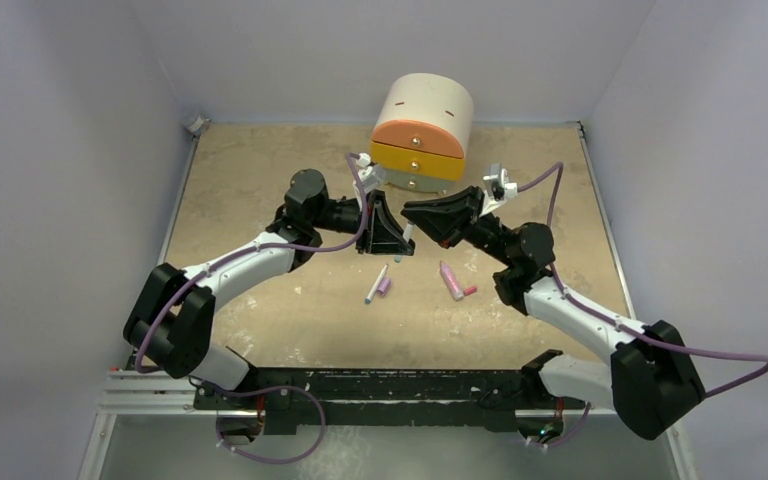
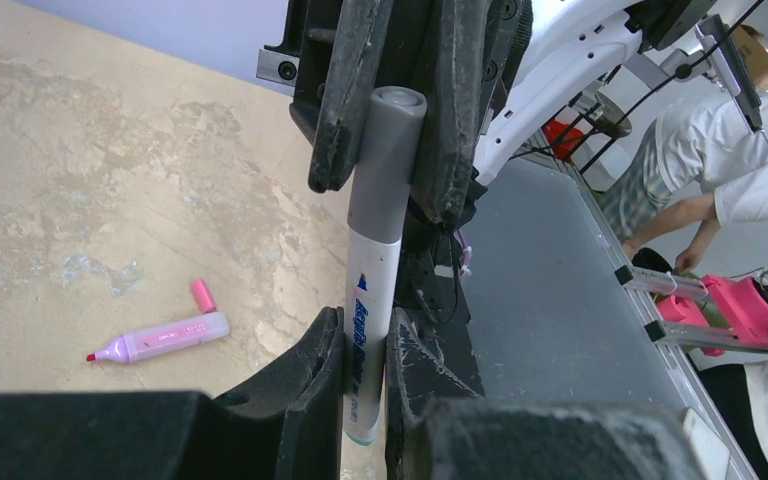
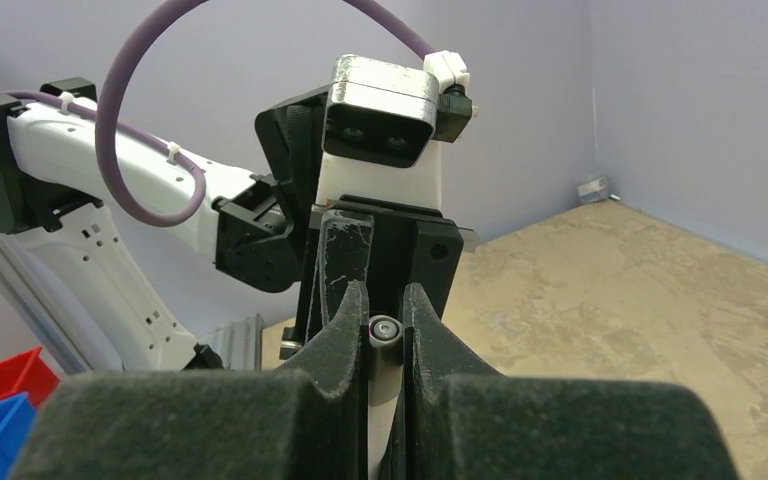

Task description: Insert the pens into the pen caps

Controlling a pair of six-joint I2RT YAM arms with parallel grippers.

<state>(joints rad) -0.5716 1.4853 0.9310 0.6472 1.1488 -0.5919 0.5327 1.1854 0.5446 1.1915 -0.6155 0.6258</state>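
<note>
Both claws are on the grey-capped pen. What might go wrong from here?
1. The left claw pinches the white pen only near its tail, so the push may slide or tilt it.
2. The right claw clamps the grey cap; any misalignment could jam it crooked.
3. Seating depth is unclear; an early release might drop the cap.

Arms reach inward, left claw (image 2: 365, 375) and right claw (image 3: 387, 345) closed, facing.
</note>
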